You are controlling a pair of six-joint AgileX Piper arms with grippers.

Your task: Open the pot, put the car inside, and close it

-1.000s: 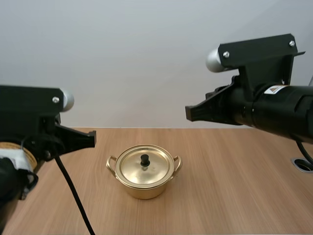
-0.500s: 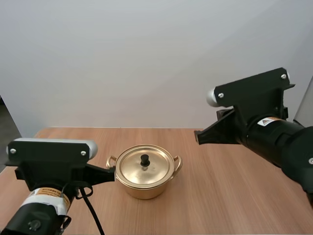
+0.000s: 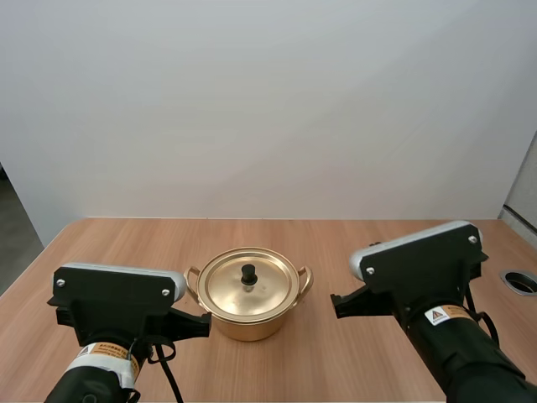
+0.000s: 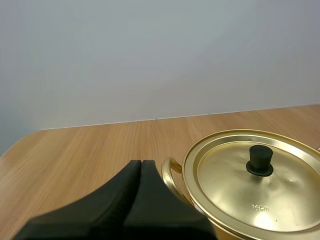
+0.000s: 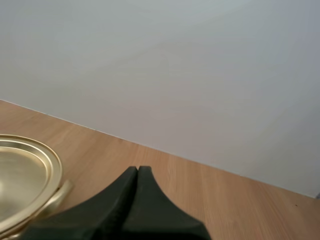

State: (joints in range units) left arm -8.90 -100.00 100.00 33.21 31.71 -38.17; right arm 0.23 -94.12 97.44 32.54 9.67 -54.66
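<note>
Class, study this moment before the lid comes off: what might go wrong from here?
1. The left gripper, shut, lies close beside the handle of the pot; a forward move may shove the pot.
2. The black knob on the lid is small; an off-centre pinch could slip.
3. The right gripper is shut too; it must open before any grasp.

left arm (image 3: 88, 382) and right arm (image 3: 470, 361): round black bodies, each carrying a flat black bracket (image 3: 117, 304) edged in silver-grey with two bright screws (image 3: 165, 293); white warning label (image 3: 445, 316) with red triangle on the right arm, orange-and-white label (image 3: 105, 353) on the left; left gripper (image 4: 141, 163) and right gripper (image 5: 137, 169) matte black, tapered
</note>
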